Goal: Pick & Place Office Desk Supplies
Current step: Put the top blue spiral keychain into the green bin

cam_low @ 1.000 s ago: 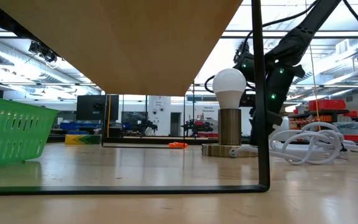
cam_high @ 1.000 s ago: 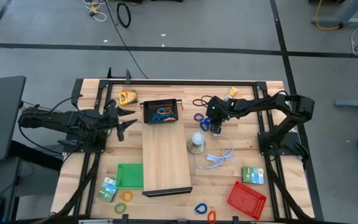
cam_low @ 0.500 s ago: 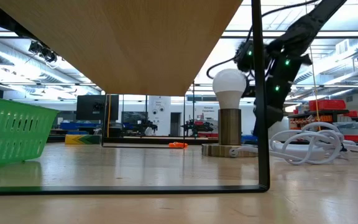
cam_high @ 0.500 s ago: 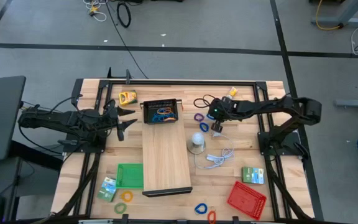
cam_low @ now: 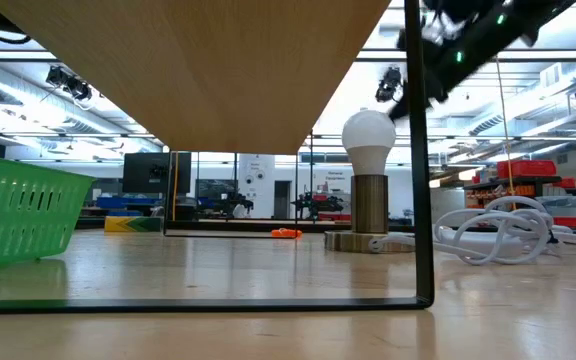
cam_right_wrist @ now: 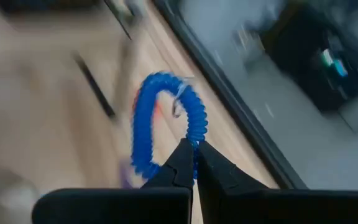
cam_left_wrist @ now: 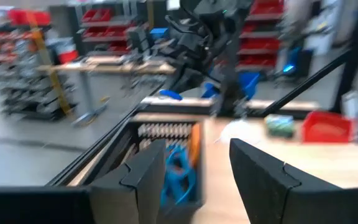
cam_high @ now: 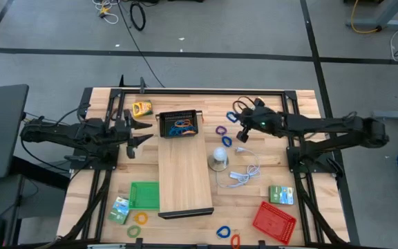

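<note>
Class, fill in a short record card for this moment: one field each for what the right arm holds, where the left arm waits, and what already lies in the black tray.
right gripper: right gripper, jaws shut on a blue coil band, lifted above the table's far side
left gripper: left gripper, jaws open, empty, waiting beside the black mesh tray
black mesh tray contents: blue and orange loops
other trays: green mesh tray and red mesh tray at the near side
centre: wooden board, lamp beside it
</note>
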You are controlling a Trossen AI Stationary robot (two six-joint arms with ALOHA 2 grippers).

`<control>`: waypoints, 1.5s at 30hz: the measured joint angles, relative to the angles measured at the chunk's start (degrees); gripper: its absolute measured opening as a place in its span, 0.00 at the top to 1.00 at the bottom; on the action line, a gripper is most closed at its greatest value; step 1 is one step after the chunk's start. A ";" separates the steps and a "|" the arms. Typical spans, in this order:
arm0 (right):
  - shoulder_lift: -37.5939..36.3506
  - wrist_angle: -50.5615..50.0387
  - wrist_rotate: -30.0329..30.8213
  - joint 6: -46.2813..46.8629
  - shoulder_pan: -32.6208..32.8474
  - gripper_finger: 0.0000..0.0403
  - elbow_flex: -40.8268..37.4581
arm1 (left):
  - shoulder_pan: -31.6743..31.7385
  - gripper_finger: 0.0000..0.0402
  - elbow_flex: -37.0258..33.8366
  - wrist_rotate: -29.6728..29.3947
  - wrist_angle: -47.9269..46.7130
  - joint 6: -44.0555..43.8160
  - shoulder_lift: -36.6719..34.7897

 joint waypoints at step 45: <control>30.10 26.91 -42.40 -3.26 14.04 0.99 29.22 | 0.00 0.54 8.76 34.44 35.03 3.46 35.73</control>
